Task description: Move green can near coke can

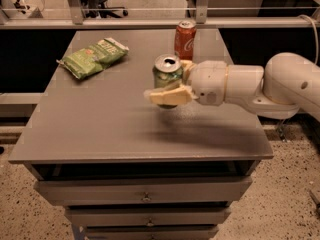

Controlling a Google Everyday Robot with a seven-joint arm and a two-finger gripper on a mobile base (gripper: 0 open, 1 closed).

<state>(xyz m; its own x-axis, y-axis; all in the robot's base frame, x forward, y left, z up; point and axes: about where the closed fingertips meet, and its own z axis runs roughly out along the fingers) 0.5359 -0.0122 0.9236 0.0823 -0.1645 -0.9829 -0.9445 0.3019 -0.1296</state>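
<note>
The green can (pixel 166 76), with pale markings and a silver top, is held upright in my gripper (pixel 169 89) above the middle of the grey table (pixel 100 129). The cream fingers (pixel 167 97) are shut around the can's lower body. The white arm reaches in from the right. The coke can (pixel 184 39), red with white script, stands upright at the table's far edge, just behind and right of the green can, apart from it.
A flat green chip bag (pixel 94 57) lies at the table's back left. The table has drawers (pixel 145 190) below its front edge. A metal rail (pixel 150 21) runs behind the table.
</note>
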